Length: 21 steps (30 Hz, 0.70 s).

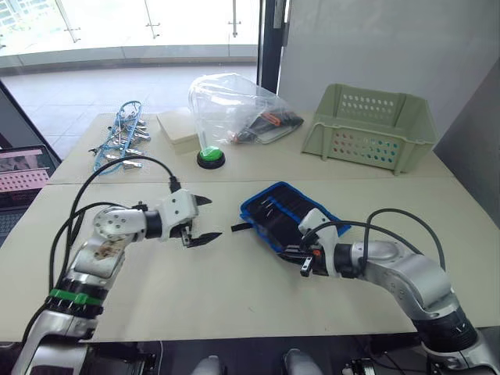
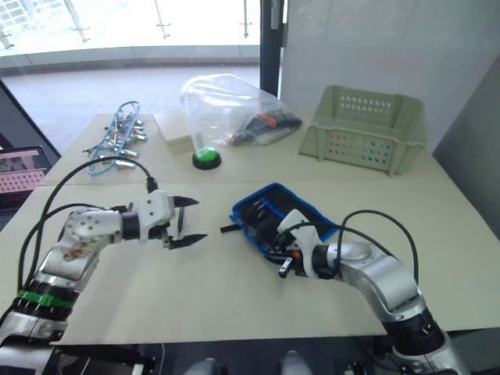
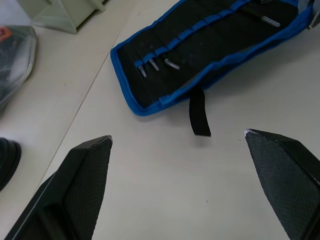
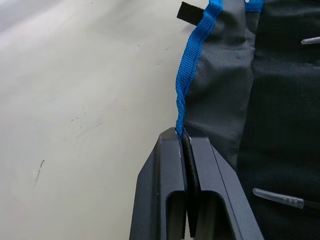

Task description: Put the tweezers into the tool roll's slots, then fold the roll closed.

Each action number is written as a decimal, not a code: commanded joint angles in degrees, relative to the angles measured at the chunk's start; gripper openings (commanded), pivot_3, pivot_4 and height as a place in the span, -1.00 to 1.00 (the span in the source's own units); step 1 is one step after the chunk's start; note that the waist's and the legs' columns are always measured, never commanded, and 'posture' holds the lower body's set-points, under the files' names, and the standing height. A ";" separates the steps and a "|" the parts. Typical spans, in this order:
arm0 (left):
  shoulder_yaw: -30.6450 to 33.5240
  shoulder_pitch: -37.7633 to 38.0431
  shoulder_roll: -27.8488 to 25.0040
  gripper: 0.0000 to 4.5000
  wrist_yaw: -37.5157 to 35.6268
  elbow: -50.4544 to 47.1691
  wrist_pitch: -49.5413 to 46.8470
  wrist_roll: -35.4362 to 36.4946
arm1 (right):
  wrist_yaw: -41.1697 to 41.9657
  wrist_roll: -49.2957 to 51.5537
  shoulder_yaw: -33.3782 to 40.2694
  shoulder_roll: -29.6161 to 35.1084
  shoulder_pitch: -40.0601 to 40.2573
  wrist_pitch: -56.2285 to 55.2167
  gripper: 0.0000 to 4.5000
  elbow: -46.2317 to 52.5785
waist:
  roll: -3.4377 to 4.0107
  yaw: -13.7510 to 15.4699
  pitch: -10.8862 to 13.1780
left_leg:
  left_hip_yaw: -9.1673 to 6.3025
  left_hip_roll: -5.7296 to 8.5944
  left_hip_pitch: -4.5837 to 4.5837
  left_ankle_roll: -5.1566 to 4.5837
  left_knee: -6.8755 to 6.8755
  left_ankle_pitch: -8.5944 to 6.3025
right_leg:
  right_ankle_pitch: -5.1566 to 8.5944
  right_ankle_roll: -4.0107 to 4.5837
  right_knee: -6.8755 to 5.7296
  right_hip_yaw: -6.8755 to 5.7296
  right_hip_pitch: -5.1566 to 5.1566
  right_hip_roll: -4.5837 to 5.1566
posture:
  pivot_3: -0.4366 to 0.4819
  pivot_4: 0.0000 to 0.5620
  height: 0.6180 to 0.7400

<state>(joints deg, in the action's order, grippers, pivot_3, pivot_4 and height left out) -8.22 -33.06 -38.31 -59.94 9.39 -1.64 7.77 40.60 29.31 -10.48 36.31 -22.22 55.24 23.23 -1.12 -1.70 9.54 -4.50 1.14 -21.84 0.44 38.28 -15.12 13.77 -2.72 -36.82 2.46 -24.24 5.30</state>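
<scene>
- Tweezers (image 3: 150,65) look slotted, so it's fold time: right gripper (image 4: 187,150) is pinched tight on the tool roll (image 1: 285,211)'s blue edge (roll's mid-table).
- Left gripper (image 1: 201,219) is wide open, empty.
- Next: swing that edge over.

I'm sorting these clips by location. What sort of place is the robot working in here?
Probably an office or lab test area, not a home: two plain pale tables pushed together, tall windows onto a tiled terrace, a round green push-button and an open laptop beside the black fabric tool roll with blue edging.
</scene>
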 commanded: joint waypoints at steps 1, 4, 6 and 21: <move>-1.33 -7.02 1.97 1.00 -0.49 7.61 5.52 -2.87 | -1.00 -0.69 0.67 0.13 -0.13 -0.59 -0.98 2.48 | -0.01 0.19 0.00 | -0.01 0.00 -0.08 0.00 0.08 0.00 | 0.00 0.00 0.00 -0.02 -0.03 -0.01 | -0.05 -0.47 1.00; -2.99 -12.64 3.65 1.00 -2.13 15.18 10.39 -4.86 | -1.72 -0.76 0.50 -0.63 -0.22 -0.39 -0.98 2.77 | -0.03 0.28 0.01 | -0.03 0.00 -0.20 -0.04 0.38 -0.02 | 0.00 -0.01 -0.13 -0.04 -0.08 -0.03 | -0.05 -0.47 1.00; -4.76 -15.59 5.08 1.00 -3.50 19.65 14.01 -6.63 | -1.84 -0.66 0.49 -1.04 -0.14 -0.39 -0.98 2.95 | -0.03 0.31 0.01 | -0.03 0.01 -0.22 -0.08 0.47 -0.04 | 0.00 -0.02 -0.14 -0.04 -0.06 -0.03 | -0.05 -0.47 1.00; -9.09 -23.84 13.36 1.00 -0.79 38.77 23.98 -14.60 | -3.63 -0.85 0.26 -2.26 1.43 0.22 -0.98 4.28 | -0.05 0.75 0.02 | -0.05 0.06 -0.30 -0.09 0.63 -0.05 | -0.02 -0.07 -0.19 -0.06 -0.05 0.00 | -0.05 -0.47 1.00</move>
<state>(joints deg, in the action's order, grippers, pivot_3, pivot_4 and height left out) -17.23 -55.42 -25.01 -61.76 47.39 20.39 -5.80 36.98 27.95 -10.72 34.12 -20.91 55.51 24.66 -1.17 -0.96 9.56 -4.55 1.20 -22.14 0.35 38.92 -15.17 13.75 -2.80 -37.01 2.41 -24.29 5.30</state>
